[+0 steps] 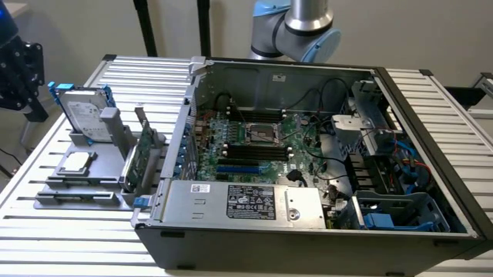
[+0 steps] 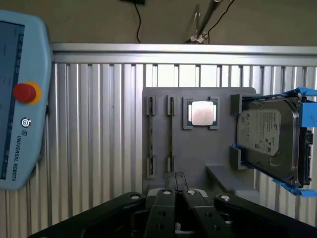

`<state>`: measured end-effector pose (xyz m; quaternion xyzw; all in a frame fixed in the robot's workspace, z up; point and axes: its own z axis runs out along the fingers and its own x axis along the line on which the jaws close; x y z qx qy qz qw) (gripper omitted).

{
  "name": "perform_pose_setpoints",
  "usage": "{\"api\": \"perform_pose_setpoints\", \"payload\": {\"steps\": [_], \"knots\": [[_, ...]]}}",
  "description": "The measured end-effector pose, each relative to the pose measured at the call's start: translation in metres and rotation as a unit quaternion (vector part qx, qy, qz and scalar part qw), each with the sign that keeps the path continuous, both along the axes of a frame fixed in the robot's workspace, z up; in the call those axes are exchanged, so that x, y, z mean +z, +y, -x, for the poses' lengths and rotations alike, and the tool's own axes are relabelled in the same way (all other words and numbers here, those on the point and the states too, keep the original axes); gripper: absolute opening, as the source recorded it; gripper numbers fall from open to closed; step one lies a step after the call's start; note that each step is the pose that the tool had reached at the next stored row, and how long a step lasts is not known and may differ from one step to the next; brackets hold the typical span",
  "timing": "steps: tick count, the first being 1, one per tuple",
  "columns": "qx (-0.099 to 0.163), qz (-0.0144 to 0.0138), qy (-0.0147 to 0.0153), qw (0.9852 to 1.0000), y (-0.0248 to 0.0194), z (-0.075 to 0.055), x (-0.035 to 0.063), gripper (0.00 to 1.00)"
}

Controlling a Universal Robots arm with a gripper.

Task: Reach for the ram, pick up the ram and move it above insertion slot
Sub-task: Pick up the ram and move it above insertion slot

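A thin dark strip, the ram [image 2: 171, 131] seen edge-on, stands in each of two narrow grooves of the grey holder [image 2: 198, 148]. My gripper [image 2: 178, 179] hovers above the holder's near edge. Its black fingers [image 2: 166, 203] are shut together with nothing between them. In the exterior view the gripper [image 1: 25, 86] hangs at the far left, above and beside the holder [image 1: 85, 190]. Several parallel black insertion slots [image 1: 254, 151] lie on the motherboard inside the open computer case [image 1: 308, 231].
The holder also carries a silver hard drive with blue rails [image 2: 270, 139], a square processor chip [image 2: 201, 113] and a wider green card [image 1: 138, 156]. A teach pendant [image 2: 20, 99] lies on the slatted table. A short blue slot [image 1: 239, 169] sits near the black ones.
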<state>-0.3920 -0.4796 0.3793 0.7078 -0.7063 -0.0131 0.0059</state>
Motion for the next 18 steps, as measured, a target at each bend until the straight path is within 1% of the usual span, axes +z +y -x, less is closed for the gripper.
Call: {"api": "perform_pose_setpoints", "payload": {"steps": [1,2,3,5,6,7,10,18], "knots": [[0.000,0.0000,0.0001,1.0000,-0.0002,0.000,0.0001,0.12],[0.000,0.0000,0.0000,1.0000,-0.0005,0.000,0.0001,0.18],[0.000,0.0000,0.0000,1.0000,-0.0009,0.000,0.0000,0.18],[0.000,0.0000,0.0000,1.0000,-0.0016,0.000,-0.0001,0.30],[0.000,-0.0001,-0.0001,1.0000,-0.0020,0.000,-0.0005,0.30],[0.000,-0.0002,-0.0003,1.0000,-0.0024,0.000,-0.0015,0.36],[0.000,-0.0001,-0.0014,1.0000,-0.0028,0.000,-0.0070,0.36],[0.000,-0.0001,-0.0016,1.0000,-0.0030,0.000,-0.0215,0.36]]}}
